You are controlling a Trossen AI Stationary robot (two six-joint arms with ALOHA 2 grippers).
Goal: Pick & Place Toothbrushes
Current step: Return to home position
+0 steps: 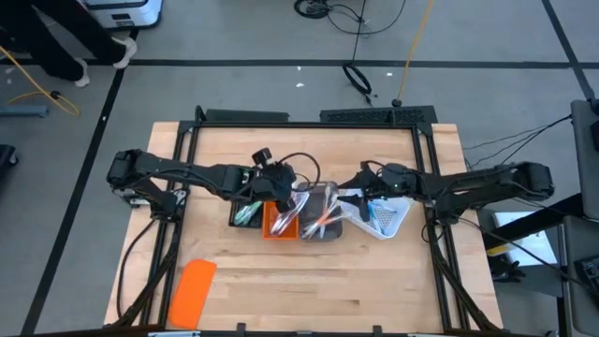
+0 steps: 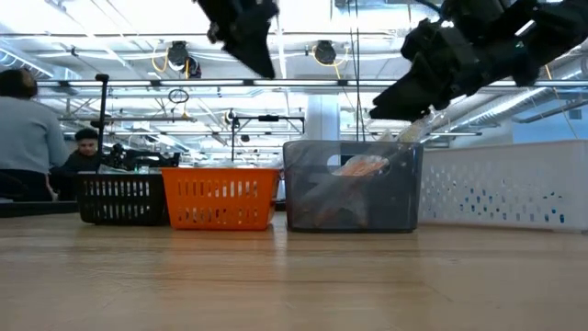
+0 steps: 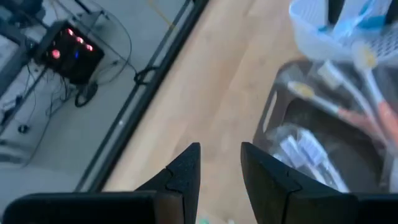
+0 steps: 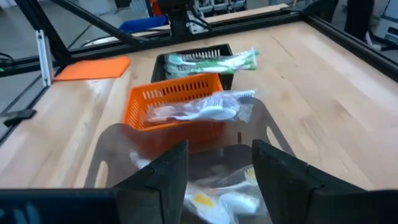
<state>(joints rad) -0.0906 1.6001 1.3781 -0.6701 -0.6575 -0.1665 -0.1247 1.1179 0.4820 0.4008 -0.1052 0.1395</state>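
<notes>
Above the dark see-through plastic bin [image 2: 312, 188], third in a row of four containers on the pale wooden tabletop [image 1: 309, 281], both dark arms hang in the air. The left gripper [image 3: 219, 149] hovers over the bin's edge where it meets the orange slotted plastic basket [image 2: 220, 200] just beside it; its jaws stand apart with nothing between them. The right gripper [image 4: 219, 146] hovers over the bin's opposite side, toward the white perforated plastic basket [image 2: 505, 188] that adjoins it, and its jaws are likewise spread and hold nothing. Inside the bin lie several orange-and-white toothbrushes [image 3: 364, 121], some in clear wrappers, slanting across one another. The orange basket carries pale grey-white wrapped toothbrushes [image 4: 199, 109], their ends poking over its rim toward the bin. On the far side of the orange basket from the bin, right against it, sits a black slotted plastic basket [image 2: 124, 198] holding green-and-white toothbrushes [image 4: 214, 60]. The white basket holds blue-and-white toothbrushes [image 1: 372, 212]. Well apart from the bin, near the tabletop's front corner on the left arm's side, a flat orange rectangular slab [image 1: 195, 292] lies alone. Past the tabletop, on the black basket's side of the bin, a person in a grey top [image 2: 26, 138] shows in the room behind.
</notes>
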